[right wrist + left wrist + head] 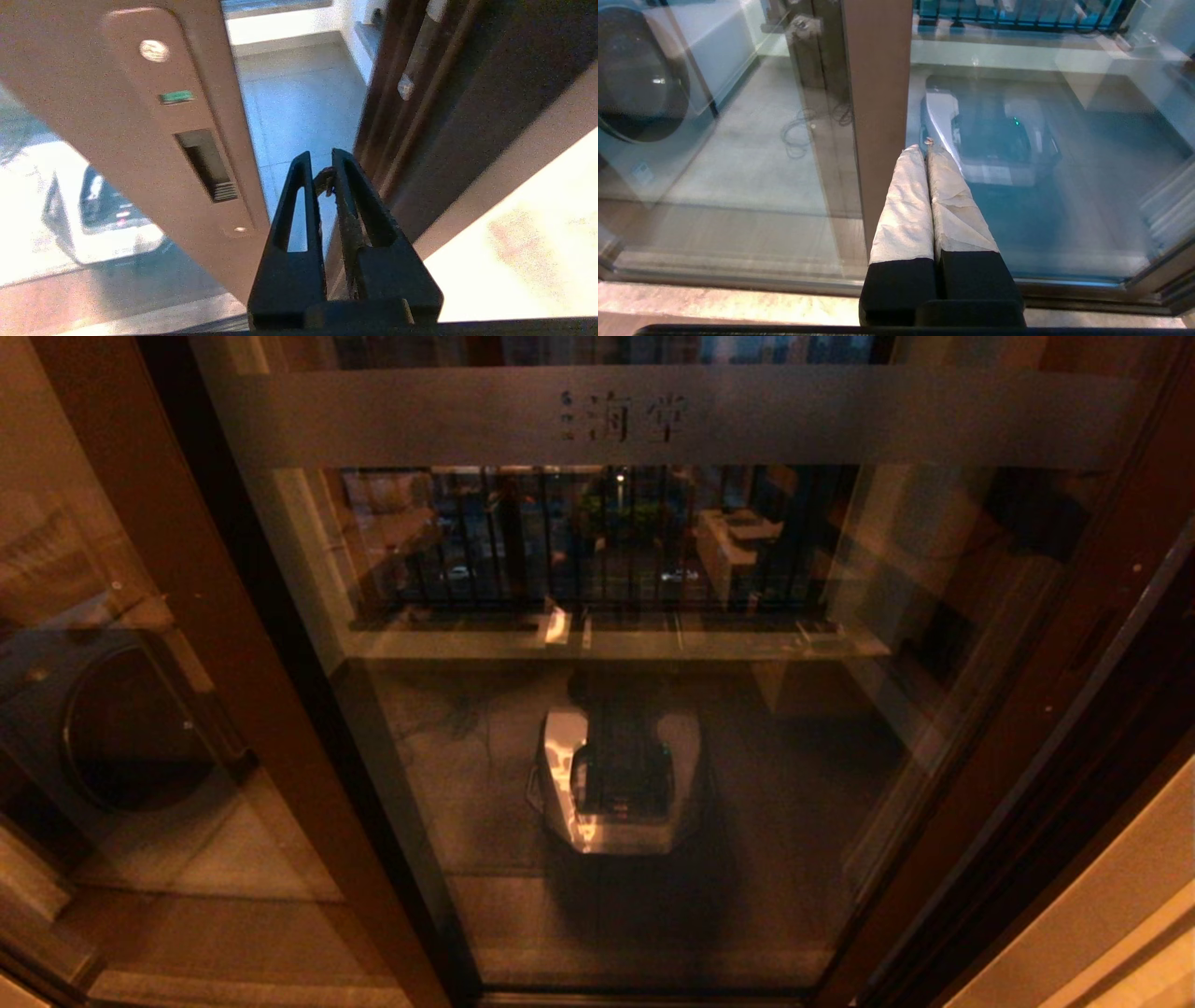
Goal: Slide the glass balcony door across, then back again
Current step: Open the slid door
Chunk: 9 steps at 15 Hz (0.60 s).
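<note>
Right wrist view: nearest, the right claw [322, 168], black fingers drawn together to a thin slit, clamped on nothing. Just beyond and beside its tips stands the brown stile of the glass balcony door [140, 140], with the recessed handle [208, 165] sunk into it, apart from the tips. On the claw's other side rises the dark jamb [420, 116]. Between stile edge and jamb shows a strip of balcony floor [299, 107], seemingly bare of glass, so probably a narrow opening already.

Judged handling: tall, heavy, stiff in its frame, brittle in the pane. Slick on glass and flat stile alike. Best hold looks to be the handle recess or the stile's free edge, pushed sideways, never on the glass.

Left wrist view: nearest, the left claw [927, 149], taped fingers pressed shut, empty, parked low. Ahead of its tips stands a brown upright [878, 93]; cannot tell whether it belongs to the door or the fixed panel. Beyond the glass, well off to one side, sits a washing machine [635, 74]. Below runs the bottom track [738, 280].

Head view: neither claw in sight. Fills the view with the door pane, frosted band [840, 420] near the top. Travel room lies only along the track, towards the fixed panel [93, 859]; tight by the jamb.
</note>
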Tool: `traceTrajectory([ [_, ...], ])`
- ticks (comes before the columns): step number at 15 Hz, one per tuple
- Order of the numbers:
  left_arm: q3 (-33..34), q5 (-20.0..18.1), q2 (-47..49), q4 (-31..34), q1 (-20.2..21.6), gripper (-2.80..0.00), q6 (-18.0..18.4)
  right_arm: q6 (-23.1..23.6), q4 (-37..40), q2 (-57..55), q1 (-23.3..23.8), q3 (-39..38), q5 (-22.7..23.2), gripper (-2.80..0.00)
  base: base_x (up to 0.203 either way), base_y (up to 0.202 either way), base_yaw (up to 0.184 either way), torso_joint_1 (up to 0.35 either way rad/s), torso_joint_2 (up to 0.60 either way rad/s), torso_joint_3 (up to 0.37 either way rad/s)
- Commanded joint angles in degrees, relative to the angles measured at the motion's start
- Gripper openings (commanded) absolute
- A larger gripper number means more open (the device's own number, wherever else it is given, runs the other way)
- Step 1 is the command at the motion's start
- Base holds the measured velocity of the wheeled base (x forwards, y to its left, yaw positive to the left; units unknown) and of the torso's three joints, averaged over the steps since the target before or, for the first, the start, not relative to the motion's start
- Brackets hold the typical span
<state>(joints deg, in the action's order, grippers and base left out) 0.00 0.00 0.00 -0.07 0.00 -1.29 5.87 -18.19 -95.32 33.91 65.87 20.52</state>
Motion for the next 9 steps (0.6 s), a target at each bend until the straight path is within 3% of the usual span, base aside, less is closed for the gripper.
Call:
traceTrajectory([
  [1, 0.0, 0.0, 0.0, 0.0, 0.0, -2.8, 0.0, -0.1, -0.2, -0.1, -0.5, -0.2, 1.1, -2.8, 0.0, 0.0, 0.0, 0.0, 0.0, 0.0],
  [5, 0.0, 0.0, 0.0, 0.0, 0.0, -2.8, 0.0, -2.1, -1.0, -4.0, -2.2, -0.3, 2.9, -2.8, 0.0, 0.0, 0.0, 0.0, 0.0, 0.0],
  [9, 0.0, 0.0, 0.0, 0.0, 0.0, -2.8, 0.0, -2.5, -13.4, -12.0, -2.9, -0.3, 1.3, -2.8, 0.0, 0.0, 0.0, 0.0, 0.0, 0.0],
])
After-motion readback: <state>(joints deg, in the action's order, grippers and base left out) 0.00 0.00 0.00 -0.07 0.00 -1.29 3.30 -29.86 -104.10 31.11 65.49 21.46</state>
